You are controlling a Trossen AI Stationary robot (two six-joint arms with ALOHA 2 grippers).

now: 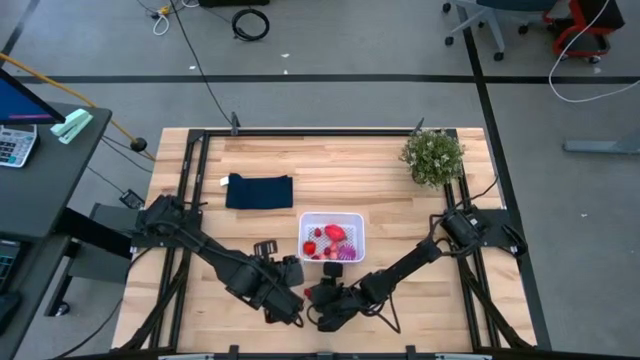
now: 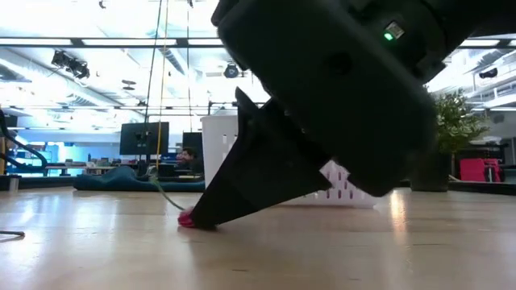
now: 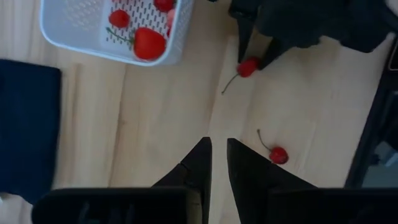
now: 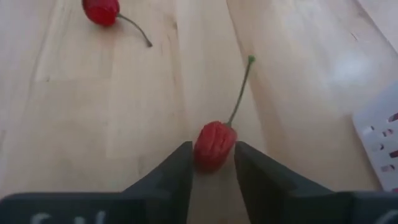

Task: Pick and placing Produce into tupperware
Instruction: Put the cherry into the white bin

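On the left of the wooden counter [image 1: 390, 170], a dark navy folded cloth [image 1: 259, 191] lies flat beside the left arm's shoulder. The left gripper [image 3: 217, 155] hovers well above the front of the counter with its fingers drawn nearly together and holding nothing; a red cherry [image 3: 277, 155] with a thin stem lies on the wood below them. Behind it, mid-counter, sits the white tupperware [image 1: 355, 220], already holding several red pieces and a purple-magenta ribbed ball [image 1: 333, 268]. Just in front of the tupperware, the right gripper [image 4: 213, 163] reaches down to the counter, its two fingers closing around a ridged red cherry [image 4: 214, 144] whose green stem points away. A green potted plant [image 1: 432, 155] stands at the far right corner.
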